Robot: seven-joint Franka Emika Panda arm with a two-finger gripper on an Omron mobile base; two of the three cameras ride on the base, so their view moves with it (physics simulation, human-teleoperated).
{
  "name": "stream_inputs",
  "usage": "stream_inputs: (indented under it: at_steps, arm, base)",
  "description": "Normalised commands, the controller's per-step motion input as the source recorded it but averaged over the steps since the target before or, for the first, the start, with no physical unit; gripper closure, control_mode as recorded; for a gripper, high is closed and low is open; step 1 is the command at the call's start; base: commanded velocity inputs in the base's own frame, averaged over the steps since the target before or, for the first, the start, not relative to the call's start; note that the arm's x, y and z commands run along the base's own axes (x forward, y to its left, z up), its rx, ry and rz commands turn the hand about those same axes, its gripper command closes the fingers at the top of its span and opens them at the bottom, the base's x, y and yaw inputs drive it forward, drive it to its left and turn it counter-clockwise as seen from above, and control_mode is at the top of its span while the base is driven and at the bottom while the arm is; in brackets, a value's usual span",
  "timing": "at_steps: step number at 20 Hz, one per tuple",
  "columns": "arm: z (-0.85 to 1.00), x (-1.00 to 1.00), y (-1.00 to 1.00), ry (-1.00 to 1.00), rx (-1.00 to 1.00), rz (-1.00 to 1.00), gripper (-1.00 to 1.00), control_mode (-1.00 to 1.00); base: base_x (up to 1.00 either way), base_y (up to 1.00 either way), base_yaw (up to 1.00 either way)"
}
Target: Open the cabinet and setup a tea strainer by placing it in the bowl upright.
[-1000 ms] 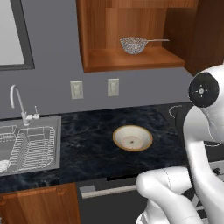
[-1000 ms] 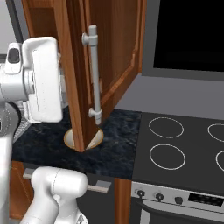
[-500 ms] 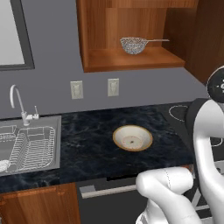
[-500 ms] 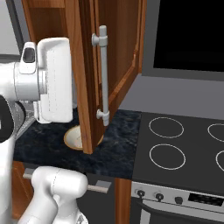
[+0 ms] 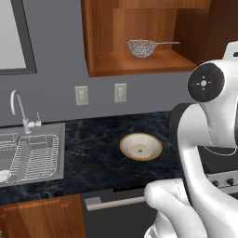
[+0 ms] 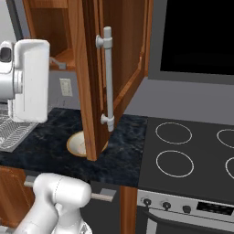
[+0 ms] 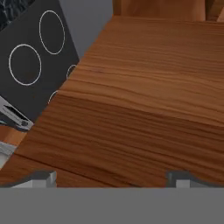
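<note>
No text, label, brand, number or sign can be read anywhere. The stove's control panel point(image 6: 183, 208) below the burner rings carries knobs and a black strip, but any markings there are too small and blurred to make out.

Glossy white rounded arm links point(image 5: 204, 153), a dark round joint cap with small markings, boxy white wrist housing.

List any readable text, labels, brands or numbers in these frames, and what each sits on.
None readable.
The stove control panel shows a black strip beside its knobs: too small and blurred to read.
The cabinet, tea strainer, bowl and wall outlets carry no markings.
</note>
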Motion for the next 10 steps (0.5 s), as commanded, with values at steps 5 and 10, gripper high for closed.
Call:
stream_inputs:
  at_steps: [5,10]
  arm:
    - [0.0,0.56,0.69,-0.03,0.2,0.15,-1.0,-1.0]
    - [-0.05,0.92,0.35,0.0,0.24,0.41,-1.0,-1.0]
  base:
    - [0.0,0.0,0.0]
    - [0.0,0.0,0.0]
